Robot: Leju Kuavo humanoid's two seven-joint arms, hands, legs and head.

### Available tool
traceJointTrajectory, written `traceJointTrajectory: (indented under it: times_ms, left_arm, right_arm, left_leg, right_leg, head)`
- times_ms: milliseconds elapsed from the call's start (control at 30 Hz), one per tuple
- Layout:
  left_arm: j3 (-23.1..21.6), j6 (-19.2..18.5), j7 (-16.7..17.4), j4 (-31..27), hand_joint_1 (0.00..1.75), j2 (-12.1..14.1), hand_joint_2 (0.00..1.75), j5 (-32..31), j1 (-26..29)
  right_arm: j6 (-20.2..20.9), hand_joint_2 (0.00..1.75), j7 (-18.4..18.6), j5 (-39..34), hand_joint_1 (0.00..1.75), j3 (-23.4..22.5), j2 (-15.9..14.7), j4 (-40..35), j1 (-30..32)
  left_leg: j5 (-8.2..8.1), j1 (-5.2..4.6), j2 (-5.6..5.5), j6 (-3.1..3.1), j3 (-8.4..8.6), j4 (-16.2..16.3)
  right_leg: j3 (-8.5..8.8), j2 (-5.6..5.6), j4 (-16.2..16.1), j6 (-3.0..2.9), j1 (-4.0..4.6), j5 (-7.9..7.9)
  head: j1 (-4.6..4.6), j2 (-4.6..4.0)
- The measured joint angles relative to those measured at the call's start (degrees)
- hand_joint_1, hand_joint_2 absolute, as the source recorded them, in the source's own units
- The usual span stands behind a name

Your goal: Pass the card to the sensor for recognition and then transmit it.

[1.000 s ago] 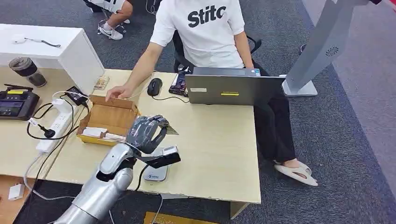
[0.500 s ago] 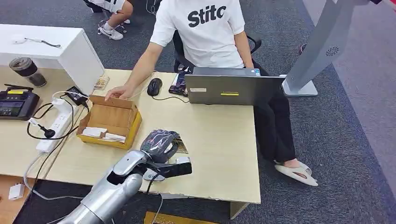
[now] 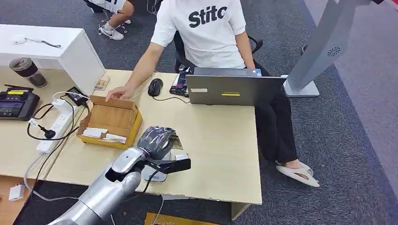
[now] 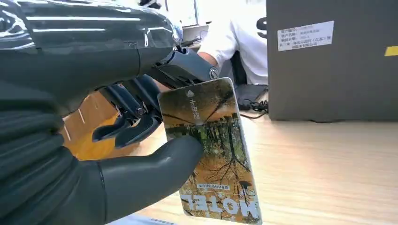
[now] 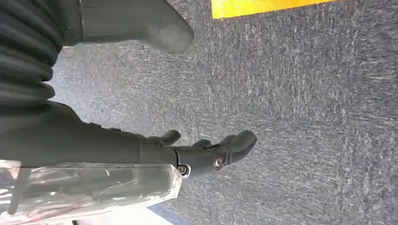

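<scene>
The glossy rectangular card printed with yellow autumn trees point(image 4: 213, 154) is pinched in the robot's left hand point(image 3: 156, 139), the thick grey thumb pressed on its printed face and the darker fingers point(image 4: 136, 124) curled behind it. In the head view the card point(image 3: 177, 142) pokes out just past the hand's far side, held low above the pale wooden table point(image 3: 220, 150). Directly beneath the hand lies the small flat grey sensor pad point(image 3: 157, 175), near the table's front edge.

Beside the hand, towards the left, sits an open brown cardboard box with a yellow rim point(image 3: 111, 121). Across the table stands a grey laptop point(image 3: 233, 87) with its lid raised, a black computer mouse point(image 3: 155, 86) near it. A person in a white printed T-shirt point(image 3: 202, 28) sits behind the laptop, one hand point(image 3: 117, 92) resting at the far edge of the box. A white power strip point(image 3: 55, 125) lies at the table's left.

The right hand point(image 5: 206, 152) hangs over grey carpet point(image 5: 305, 117), fingers loosely apart, holding nothing.
</scene>
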Motion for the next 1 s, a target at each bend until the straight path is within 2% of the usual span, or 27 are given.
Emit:
traceJointTrajectory:
  times_ms: [400,567,767,1000]
  left_arm:
    - [0.0,0.0,1.3,-0.1,1.75,0.7,1.75,-0.8,-0.3]
    - [0.0,-1.8,2.8,-1.8,1.75,2.3,1.75,-1.6,-0.8]
    - [0.0,-3.5,1.7,-3.5,1.75,4.3,1.75,-0.3,-0.4]
    - [-0.1,-3.5,1.0,-6.3,1.75,5.7,1.75,0.7,1.8]
  right_arm:
    - [0.0,1.75,0.0,0.0,0.00,0.0,0.0,0.0,0.2]
    - [-0.1,1.75,-0.2,-0.2,0.00,0.0,0.0,0.0,0.5]
    - [-0.1,1.75,-0.5,-0.3,0.00,0.0,0.0,0.1,0.7]
    - [-0.2,1.75,-0.6,-1.1,0.00,0.0,0.0,0.2,0.9]
  left_leg:
    - [0.00,-0.01,0.00,0.00,0.00,0.0]
    - [0.00,0.00,0.00,0.00,0.00,0.0]
    - [0.00,0.01,0.00,0.00,-0.01,0.0]
    - [0.00,0.00,0.00,0.00,-0.02,0.0]
  right_leg:
    - [0.00,0.00,0.0,0.00,0.00,0.00]
    - [0.01,0.01,0.0,0.00,0.00,0.00]
    - [0.00,0.00,0.0,0.00,0.00,0.00]
    - [0.00,0.00,0.0,0.00,0.00,-0.01]
  head:
    - [0.00,0.00]
    - [0.00,0.00]
    - [0.00,0.00]
    - [0.02,0.00]
